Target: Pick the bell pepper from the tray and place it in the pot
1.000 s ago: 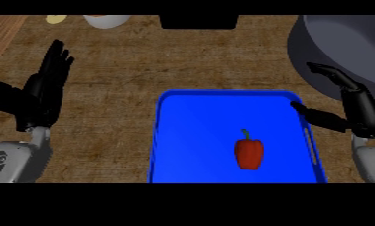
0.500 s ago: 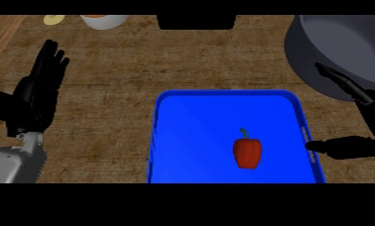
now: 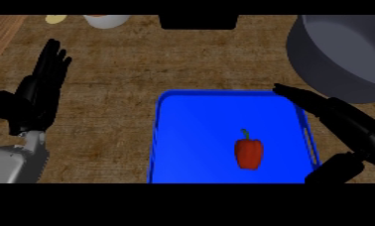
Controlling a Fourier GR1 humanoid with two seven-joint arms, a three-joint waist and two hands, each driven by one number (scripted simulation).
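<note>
Basically nothing's done yet, I'd say. The bell pepper (image 3: 249,154) lies in the blue tray (image 3: 190,136), down toward the tray's 4 o'clock corner, stem pointing to 12. The right hand (image 3: 333,113) hangs over the tray's 3 o'clock rim with its fingers stretched out straight and the thumb spread apart. It holds nothing and sits near the pepper without touching it. The pot (image 3: 333,56) sits at 2 o'clock on the worktop (image 3: 110,81). The left hand (image 3: 40,91) rests open at 9 o'clock. So the grab, the lift and the drop into the pot are all left to do.
</note>
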